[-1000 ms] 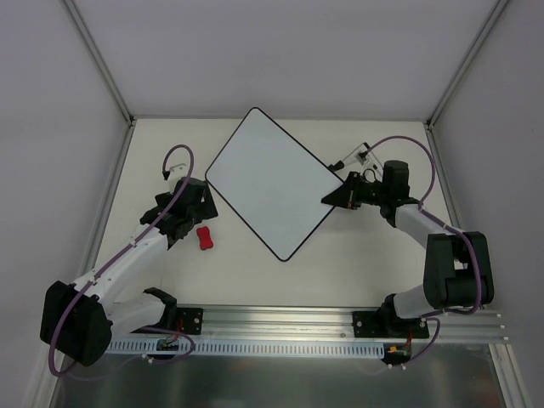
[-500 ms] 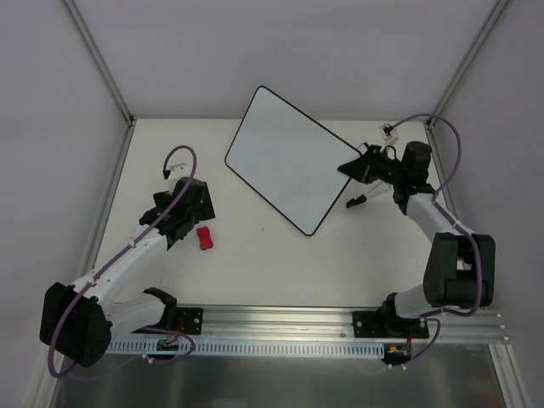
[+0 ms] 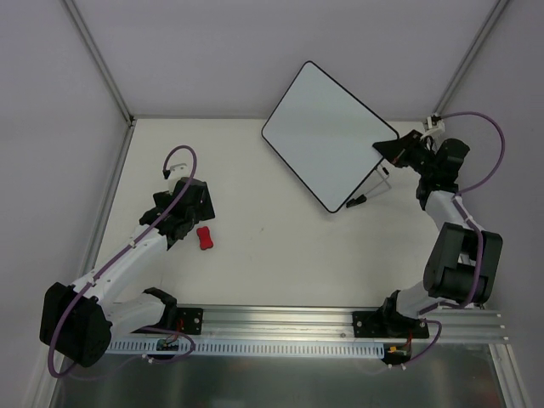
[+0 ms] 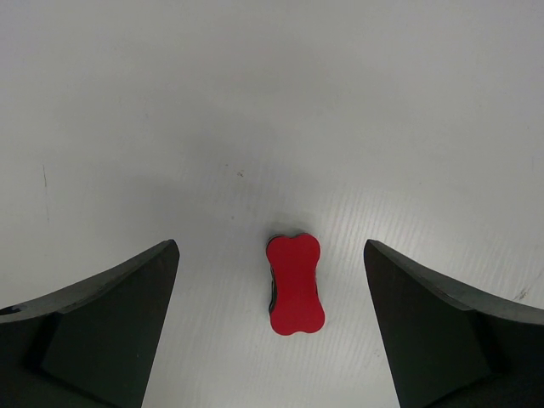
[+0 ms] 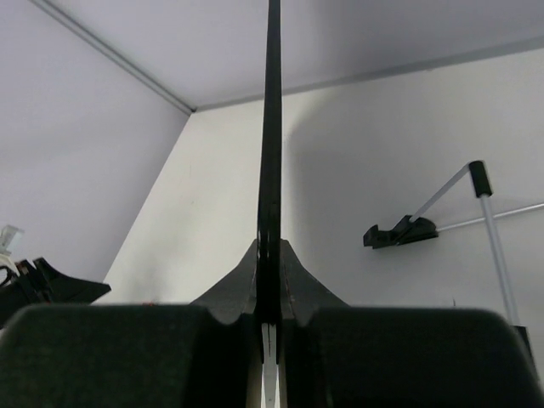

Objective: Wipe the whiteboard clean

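The whiteboard (image 3: 327,134) is a blank white board with a thin black rim, held up off the table at the back right, tilted, its wire stand with black feet (image 3: 364,196) on the table below. My right gripper (image 3: 393,150) is shut on its right corner; in the right wrist view the board shows edge-on (image 5: 272,127) between the fingers (image 5: 293,280). The small red bone-shaped eraser (image 3: 204,238) lies on the table at the left. My left gripper (image 3: 189,223) is open just above it; the eraser (image 4: 294,284) lies below the wide-apart fingers (image 4: 102,323), untouched.
The white table (image 3: 280,263) is walled by grey panels on three sides. A metal rail (image 3: 280,321) with the arm bases runs along the near edge. The stand's foot (image 5: 399,232) and rod are on the table in the right wrist view.
My right gripper has lifted the whiteboard off the table and carried it up and to the right, toward the back corner. The left arm and the eraser have not moved.
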Robot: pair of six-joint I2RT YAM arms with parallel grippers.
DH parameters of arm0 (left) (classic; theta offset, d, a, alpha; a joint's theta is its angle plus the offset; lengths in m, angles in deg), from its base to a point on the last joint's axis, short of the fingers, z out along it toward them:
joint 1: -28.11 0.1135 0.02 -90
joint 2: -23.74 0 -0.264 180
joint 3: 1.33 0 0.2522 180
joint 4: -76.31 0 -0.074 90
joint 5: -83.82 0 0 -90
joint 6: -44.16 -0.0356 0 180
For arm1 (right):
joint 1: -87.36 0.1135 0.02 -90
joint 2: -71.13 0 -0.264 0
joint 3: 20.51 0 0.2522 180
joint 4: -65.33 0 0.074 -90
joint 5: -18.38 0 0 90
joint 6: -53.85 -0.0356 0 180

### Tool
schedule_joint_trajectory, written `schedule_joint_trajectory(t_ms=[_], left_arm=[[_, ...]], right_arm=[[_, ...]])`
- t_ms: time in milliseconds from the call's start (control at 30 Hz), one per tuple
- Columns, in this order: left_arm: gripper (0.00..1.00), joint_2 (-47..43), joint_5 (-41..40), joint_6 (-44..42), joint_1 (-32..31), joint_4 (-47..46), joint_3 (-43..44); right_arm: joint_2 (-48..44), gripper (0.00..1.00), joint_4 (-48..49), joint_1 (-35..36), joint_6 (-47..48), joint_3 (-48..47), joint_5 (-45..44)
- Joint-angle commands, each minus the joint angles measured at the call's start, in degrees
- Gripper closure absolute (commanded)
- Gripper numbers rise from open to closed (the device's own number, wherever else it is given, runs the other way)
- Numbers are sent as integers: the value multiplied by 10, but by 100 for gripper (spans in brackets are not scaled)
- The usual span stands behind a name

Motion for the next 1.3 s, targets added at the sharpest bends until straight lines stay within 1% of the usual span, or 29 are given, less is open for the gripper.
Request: schedule_joint_trajectory(t_ms=[0, 233, 367, 500, 867, 1100, 1267], left_arm=[[8, -3, -17, -7, 4, 4, 5], [9, -7, -16, -9, 4, 4, 6], [9, -13, -18, -9, 4, 3, 2], [9, -12, -16, -9, 4, 3, 0], [9, -7, -13, -9, 4, 3, 2], [9, -7, -11, -8, 4, 3, 1], [9, -7, -8, -7, 4, 2, 0]], right_arm=[[-8, 100, 215, -28, -104, -55, 3], [16, 100, 228, -72, -113, -104, 19], [31, 100, 229, -114, -108, -129, 65], [38, 100, 229, -144, -106, -140, 84], [29, 100, 229, -212, -83, -107, 106], [31, 100, 228, -233, -70, -80, 125], [32, 100, 229, -234, -61, -51, 130]])
